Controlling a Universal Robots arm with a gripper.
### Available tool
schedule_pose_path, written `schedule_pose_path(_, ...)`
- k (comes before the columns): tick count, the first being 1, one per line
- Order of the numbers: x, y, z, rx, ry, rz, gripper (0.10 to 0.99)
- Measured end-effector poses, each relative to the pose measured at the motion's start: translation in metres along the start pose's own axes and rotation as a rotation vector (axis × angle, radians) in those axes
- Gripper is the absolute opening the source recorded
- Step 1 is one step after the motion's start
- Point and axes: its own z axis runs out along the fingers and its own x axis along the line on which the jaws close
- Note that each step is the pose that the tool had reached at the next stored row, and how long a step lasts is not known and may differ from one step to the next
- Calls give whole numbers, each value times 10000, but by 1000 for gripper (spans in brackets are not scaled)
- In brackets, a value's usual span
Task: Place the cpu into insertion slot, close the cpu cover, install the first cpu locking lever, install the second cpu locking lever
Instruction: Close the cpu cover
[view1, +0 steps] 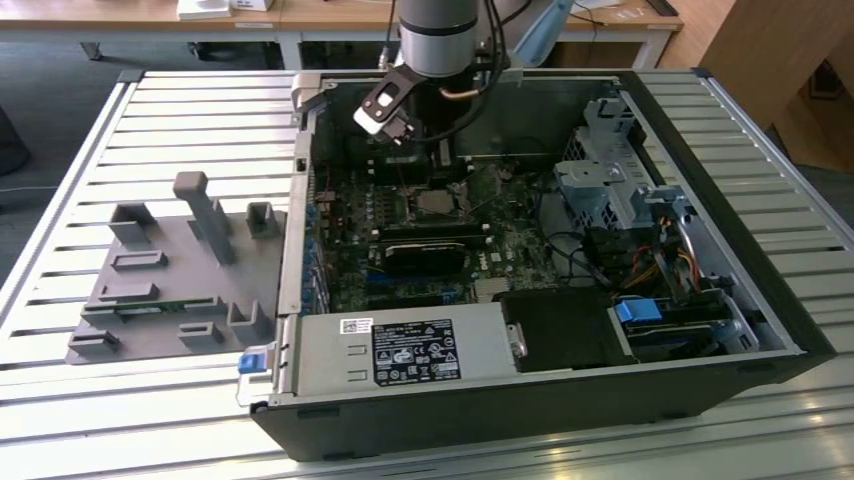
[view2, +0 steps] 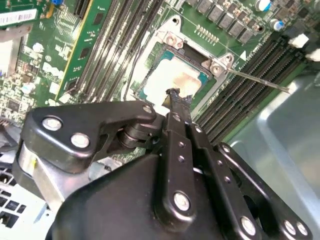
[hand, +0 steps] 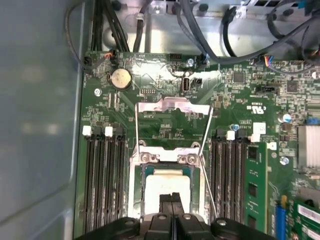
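Chip in the socket; cover and levers apparently not yet done.
Works inside the open computer case (view1: 787, 320), over the green board (hand: 165, 130); finds the cover (hand: 172, 105) seemingly swung up off the socket, the chip (hand: 167, 182) lying in the socket, one thin lever (view2: 260, 82) sticking out loose. Holds the jaws pressed together on nothing, tips just above the chip; cannot tell whether touching.

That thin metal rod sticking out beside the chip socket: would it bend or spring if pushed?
Probably springy: the rod is a long, thin bare wire. Held at the socket end, it would likely pivot rather than slide. Being narrow and smooth, it may slip off the end effector.
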Motion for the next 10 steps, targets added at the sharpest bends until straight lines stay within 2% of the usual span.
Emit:
schedule_pose_path(7, -5, 17, -249, 0, -1, -1, 106)
schedule_pose_path(10, -14, 10, -251, -4, 1, -2, 106)
